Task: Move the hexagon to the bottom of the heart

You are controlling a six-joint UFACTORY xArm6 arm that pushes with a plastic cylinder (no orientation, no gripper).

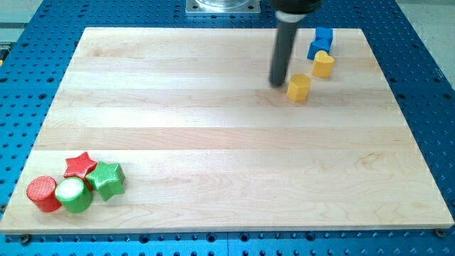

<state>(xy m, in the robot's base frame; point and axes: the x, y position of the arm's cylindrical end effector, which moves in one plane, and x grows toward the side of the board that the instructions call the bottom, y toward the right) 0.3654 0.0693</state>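
A yellow hexagon block (298, 87) lies on the wooden board in the upper right part of the view. A yellow heart block (323, 64) lies just above and to the right of it, a small gap apart. My tip (278, 83) rests on the board just left of the hexagon, close to its left side; I cannot tell whether they touch. The dark rod rises from there to the view's top.
A blue block (320, 42) sits against the heart's upper side near the board's top right. At the bottom left a red star (80, 166), a green star (106, 178), a red cylinder (43, 193) and a green cylinder (74, 194) cluster together. The wooden board (213, 142) lies on a blue perforated table.
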